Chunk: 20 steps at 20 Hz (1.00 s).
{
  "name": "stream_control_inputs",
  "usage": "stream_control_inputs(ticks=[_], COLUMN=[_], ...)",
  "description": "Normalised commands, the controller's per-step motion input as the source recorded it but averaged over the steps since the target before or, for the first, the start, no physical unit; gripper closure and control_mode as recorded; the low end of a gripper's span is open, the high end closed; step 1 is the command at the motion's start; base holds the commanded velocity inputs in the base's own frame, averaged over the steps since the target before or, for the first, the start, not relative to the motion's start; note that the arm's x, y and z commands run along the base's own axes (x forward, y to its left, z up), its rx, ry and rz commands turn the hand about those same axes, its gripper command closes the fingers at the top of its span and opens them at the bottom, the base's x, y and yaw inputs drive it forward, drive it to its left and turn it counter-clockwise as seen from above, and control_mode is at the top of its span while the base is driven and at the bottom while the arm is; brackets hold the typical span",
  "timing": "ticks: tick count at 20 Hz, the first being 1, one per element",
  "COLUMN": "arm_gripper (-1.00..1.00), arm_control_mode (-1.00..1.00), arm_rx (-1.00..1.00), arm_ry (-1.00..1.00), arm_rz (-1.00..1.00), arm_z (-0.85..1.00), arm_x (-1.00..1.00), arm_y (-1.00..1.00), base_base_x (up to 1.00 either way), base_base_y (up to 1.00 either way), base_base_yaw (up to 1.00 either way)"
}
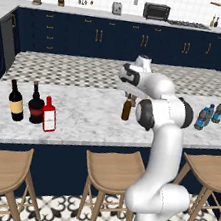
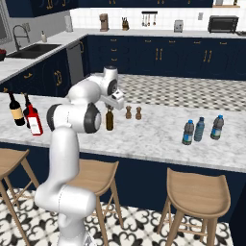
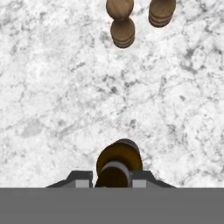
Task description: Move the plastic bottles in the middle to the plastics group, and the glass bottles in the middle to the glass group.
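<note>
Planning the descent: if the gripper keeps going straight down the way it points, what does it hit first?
The small brown bottle: the gripper points straight down with its fingers on either side of the bottle's neck. Below it lies only the marble counter.

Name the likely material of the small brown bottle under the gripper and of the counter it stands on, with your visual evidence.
The small brown bottle: probably glass, from its dark amber colour and smooth, slim body, though the render leaves it open. The counter: polished marble or marble-look stone, white with grey veining.
</note>
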Motion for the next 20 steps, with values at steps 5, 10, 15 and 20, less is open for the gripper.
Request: stream_control_inputs(ticks=[5, 10, 15, 20], arm_gripper=[1.0, 1.0, 1.0, 1.0], arm_control_mode=[-1.0, -1.0, -1.0, -1.0], arm_rx=[0.09, 0.13, 0.03, 0.0], arm_ry=[-0.08, -0.15, -0.06, 0.06], arm_rz=[0.01, 0.07, 0.13, 0.17], arm_z=[0.08, 0.19, 0.49, 0.55], arm_x=[-0.81, -0.88, -0.7, -0.33], arm_y=[0.13, 0.31, 0.39, 0.63], base_base_x=[0.0, 0.0, 0.0, 0.0], base_base_y=[0.0, 0.0, 0.0, 0.0], base_base_yaw=[0.0, 0.0, 0.0, 0.0])
